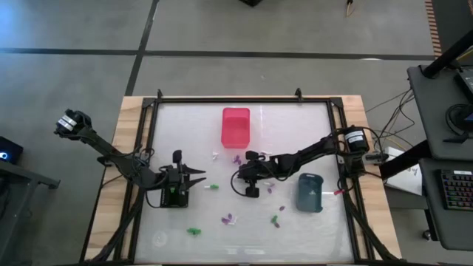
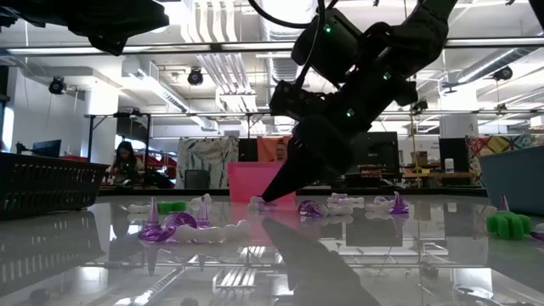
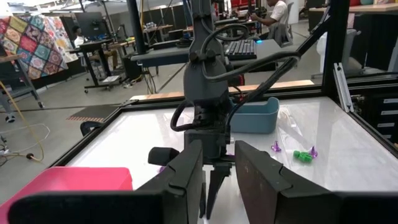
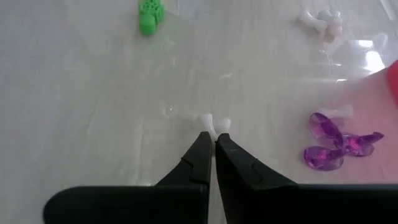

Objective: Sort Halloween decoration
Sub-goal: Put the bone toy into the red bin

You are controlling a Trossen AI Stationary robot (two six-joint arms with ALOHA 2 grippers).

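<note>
The right tool (image 4: 213, 138) is down at the worktop (image 1: 244, 236) near its middle, its two fingers pressed together with their tips meeting. A small white piece (image 4: 211, 121) lies on the surface right at those tips; whether the tips pinch its end or only touch it cannot be told. From table height the same tool (image 2: 268, 200) slants down to a point on the glossy surface.

The left tool (image 1: 198, 175) is held high over the left half of the worktop, pointing toward the right arm. Its fingers (image 3: 186, 177) stand somewhat apart with nothing between them.

The Halloween decoration pieces are scattered loose across the worktop. Close beside the right tool lie a cluster of purple pieces (image 4: 336, 142) and, a little farther off, more white pieces (image 4: 320, 18) and a green piece (image 4: 149, 14). From above, another green piece (image 1: 194, 232) sits near the front edge, purple and white ones (image 1: 229, 219) lie in the front middle, and a green and purple pair (image 1: 276, 219) lies to their right.

A pink bin (image 1: 236, 126) stands toward the back of the worktop, behind the right tool. A grey-blue bin (image 1: 310, 192) stands on the right side, beside the right arm. No piece can be made out inside either bin.
</note>
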